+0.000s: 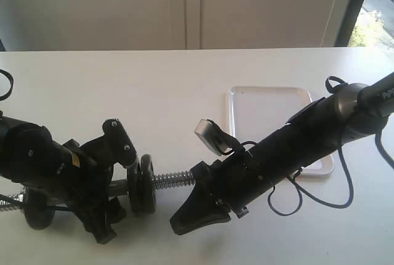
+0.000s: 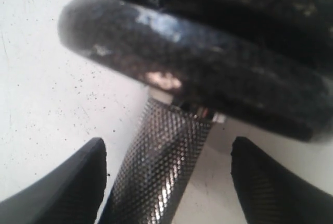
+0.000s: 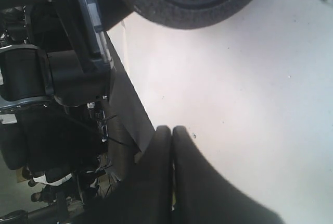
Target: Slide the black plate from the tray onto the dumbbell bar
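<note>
Right gripper [image 3: 171,130] closed, empty; black plate [image 1: 148,188] on dumbbell bar [image 1: 172,180] just beyond its tips; recommend square push, open left gripper [image 2: 167,143] bracing

White desk [image 1: 184,92], matte; fine dark specks on it in left wrist view [image 2: 41,104].
Tray [image 1: 271,108] flat on desk, right of middle; its near right part hidden behind right arm.
Bar [image 1: 173,180] at front left, lying left to right, threaded end toward tray but well apart from it.
Plate [image 1: 148,185] on bar, upright on edge, lower rim seemingly on desk.
Disc [image 1: 133,189] tight beside plate.
End disc [image 1: 38,216] at far left, also down at desk level.
</note>
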